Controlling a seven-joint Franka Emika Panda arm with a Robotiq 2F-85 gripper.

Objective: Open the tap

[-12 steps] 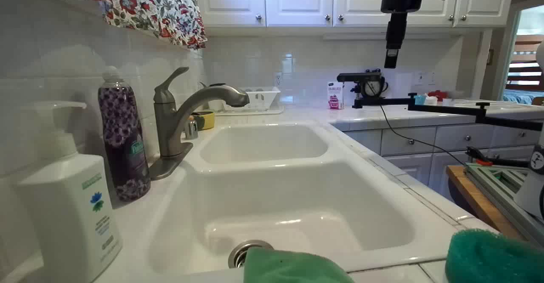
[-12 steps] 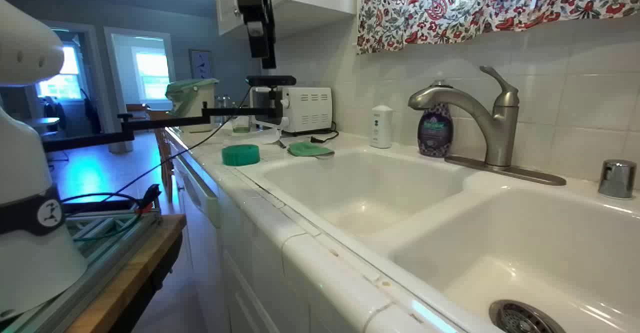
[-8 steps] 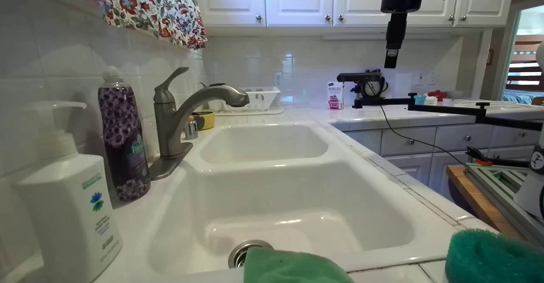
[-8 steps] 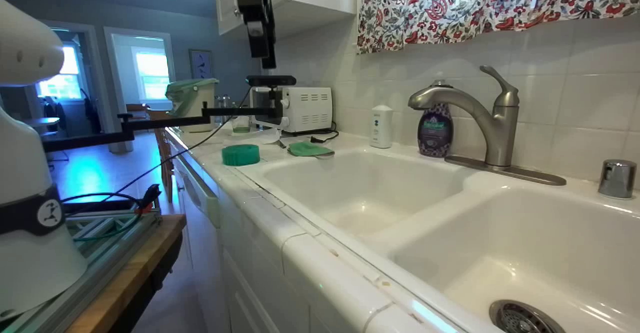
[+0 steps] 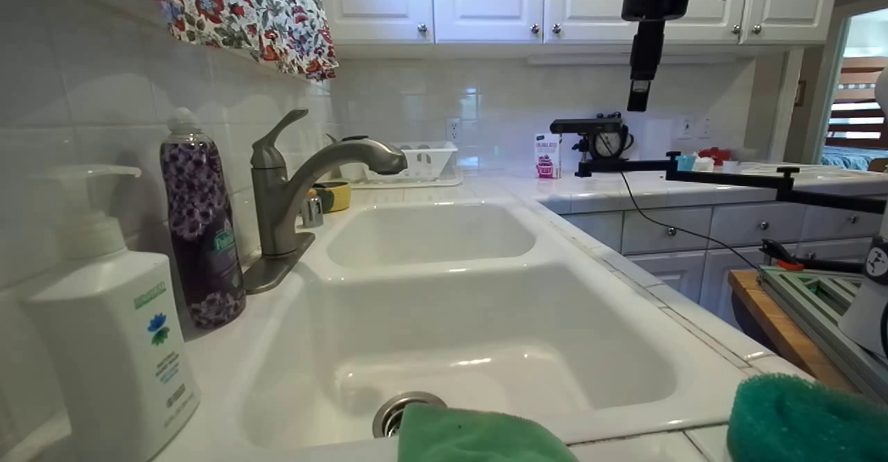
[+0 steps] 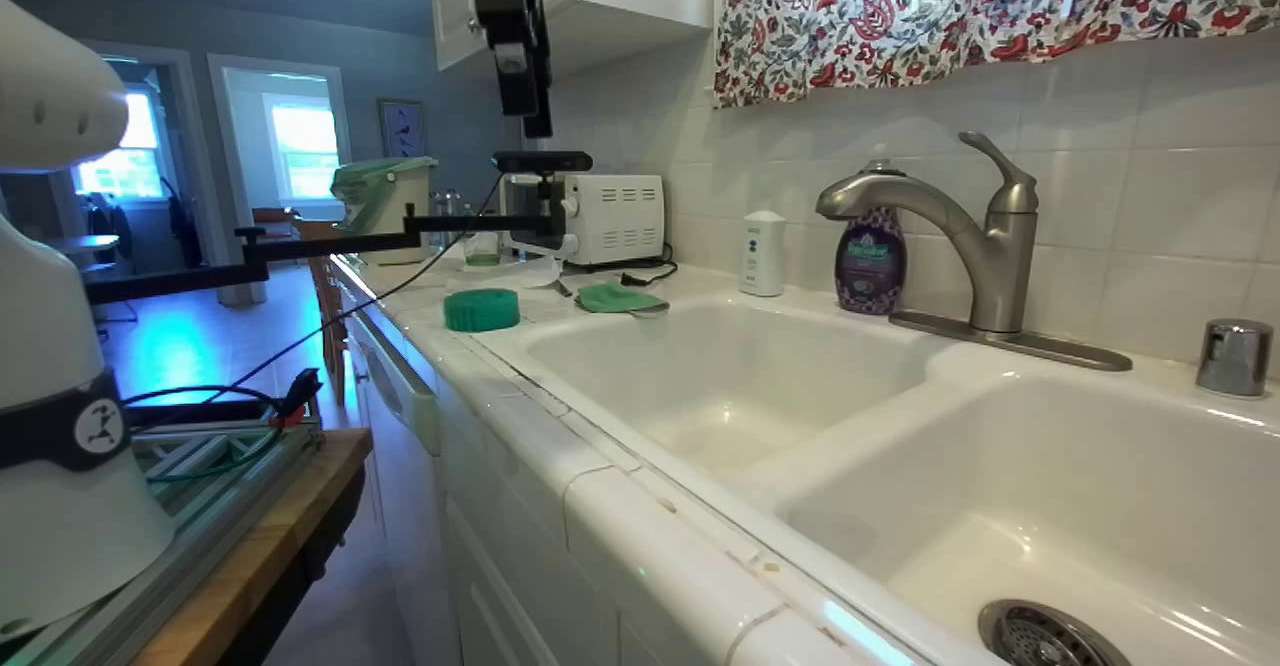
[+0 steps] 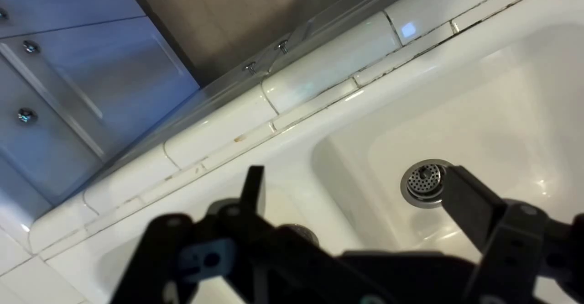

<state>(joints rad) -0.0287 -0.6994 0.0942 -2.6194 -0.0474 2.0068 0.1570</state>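
Observation:
The tap is brushed grey metal, with its body (image 5: 274, 205) upright behind the sink and its spout arching over the basins. It also shows in an exterior view (image 6: 1003, 266). The single lever handle (image 5: 281, 129) on top slants upward; it shows in both exterior views (image 6: 1000, 166). No water runs from the spout. My gripper (image 5: 639, 94) hangs pointing down, high and well apart from the tap, and also shows in an exterior view (image 6: 530, 116). In the wrist view my gripper (image 7: 353, 171) is open and empty above the sink. The tap does not show there.
A white pump soap bottle (image 5: 114, 351) and a purple-patterned bottle (image 5: 201, 233) stand beside the tap. The double sink (image 6: 760, 476) lies in front. A green cloth (image 6: 615, 298) and a green sponge (image 6: 481, 310) lie on the counter. A black camera arm (image 5: 725, 177) reaches across below my gripper.

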